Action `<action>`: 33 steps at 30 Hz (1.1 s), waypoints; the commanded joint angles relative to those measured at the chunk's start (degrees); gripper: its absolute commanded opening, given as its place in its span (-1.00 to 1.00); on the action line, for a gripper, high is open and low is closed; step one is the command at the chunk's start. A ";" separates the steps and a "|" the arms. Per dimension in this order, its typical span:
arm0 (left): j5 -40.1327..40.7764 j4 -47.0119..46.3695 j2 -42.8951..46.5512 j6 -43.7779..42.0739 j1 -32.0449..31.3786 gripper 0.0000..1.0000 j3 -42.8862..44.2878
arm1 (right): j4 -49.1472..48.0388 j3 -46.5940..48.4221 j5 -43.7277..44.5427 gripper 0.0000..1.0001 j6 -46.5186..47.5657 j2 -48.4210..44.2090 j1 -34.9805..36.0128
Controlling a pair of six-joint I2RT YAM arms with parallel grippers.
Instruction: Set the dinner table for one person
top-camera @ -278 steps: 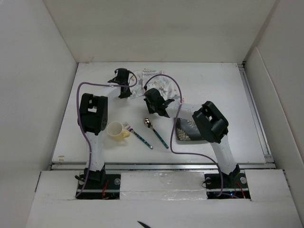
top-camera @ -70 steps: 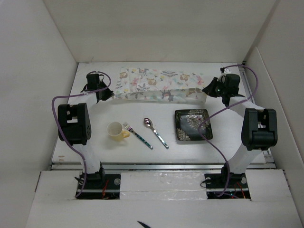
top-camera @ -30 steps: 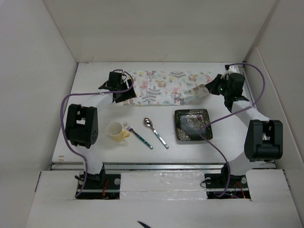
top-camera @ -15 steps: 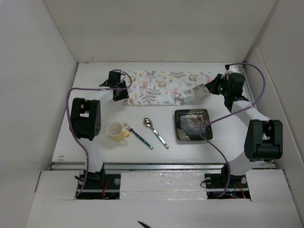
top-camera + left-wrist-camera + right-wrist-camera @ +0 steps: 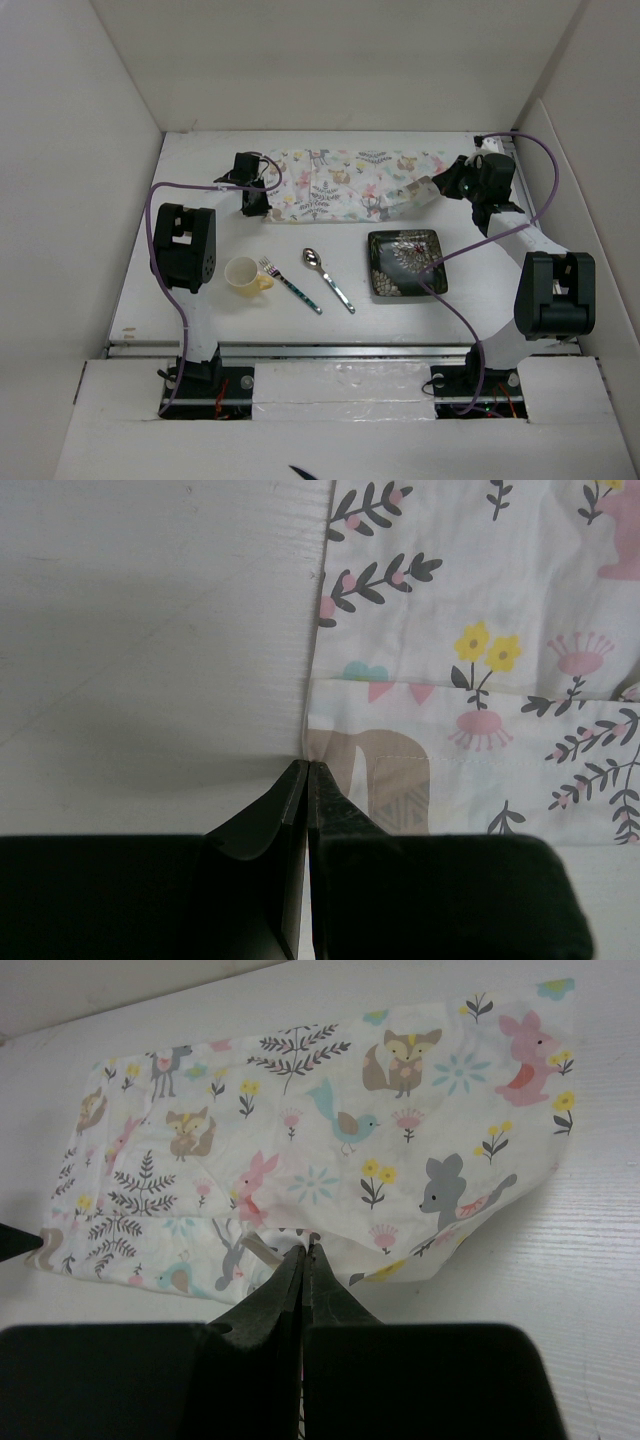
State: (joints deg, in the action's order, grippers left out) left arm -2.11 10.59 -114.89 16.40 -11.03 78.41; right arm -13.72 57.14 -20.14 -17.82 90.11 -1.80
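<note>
Pinching mat (image 5: 340, 183) at both ends, far side of table (image 5: 480, 300).
L gripper (image 5: 305, 771) is clamping mat's near-left corner, jaws clenched on the hem. R gripper (image 5: 305, 1250) is gripping mat's right edge, jaws closed, holding it slightly raised. Table is lying under everything, w/ plate (image 5: 405, 262), spoon (image 5: 328, 279), fork (image 5: 290, 285) & cup (image 5: 243, 274) sitting nearer the bases.

left gripper (image 5: 305, 768) — jaws pinched shut | right gripper (image 5: 304, 1248) — jaws pinched shut
</note>
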 commanded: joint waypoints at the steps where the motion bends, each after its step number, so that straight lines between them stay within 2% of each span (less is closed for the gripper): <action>1: 1.23 0.05 5.63 0.38 0.04 -1.00 0.16 | -2.72 -0.10 0.54 -1.00 0.33 -1.77 0.31; 5: 0.09 -2.14 13.36 2.05 0.04 -1.00 -0.36 | -2.11 -0.45 0.63 -1.00 0.33 -5.54 0.31; 6: -2.35 -4.33 20.08 3.88 0.56 -1.00 -1.41 | -1.06 -0.46 0.89 -1.00 0.51 -9.03 0.83; 8: -3.42 -5.65 22.15 4.68 1.18 -1.00 -1.59 | -0.18 -0.11 1.15 -1.00 0.60 -10.38 0.84; 13: -4.75 -7.34 35.77 7.85 2.41 -1.00 -0.81 | 3.16 0.86 2.65 -1.00 1.04 -20.90 0.84; 18: -1.50 -6.12 46.92 8.12 2.41 -1.00 3.14 | 8.61 3.75 5.54 -1.00 2.00 -32.17 1.36; 23: 1.49 -3.82 51.08 7.06 2.41 -1.00 8.68 | 15.37 9.38 8.36 -1.00 3.32 -39.38 1.36; 26: 4.30 -3.91 50.73 6.80 2.41 -1.00 9.04 | 16.87 12.46 8.80 -1.00 3.50 -36.77 1.36; 29: 5.35 -5.48 48.63 6.97 2.41 -1.00 6.67 | 14.25 13.43 8.45 -1.00 3.15 -30.45 1.36; 33: 8.78 -8.74 40.82 6.28 2.41 -1.00 3.59 | 9.07 15.54 6.44 -1.00 1.83 -18.94 1.36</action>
State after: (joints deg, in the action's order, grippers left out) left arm 3.07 4.14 -67.79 23.40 -8.58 84.68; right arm -3.40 72.27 -13.34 -15.44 63.94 -0.69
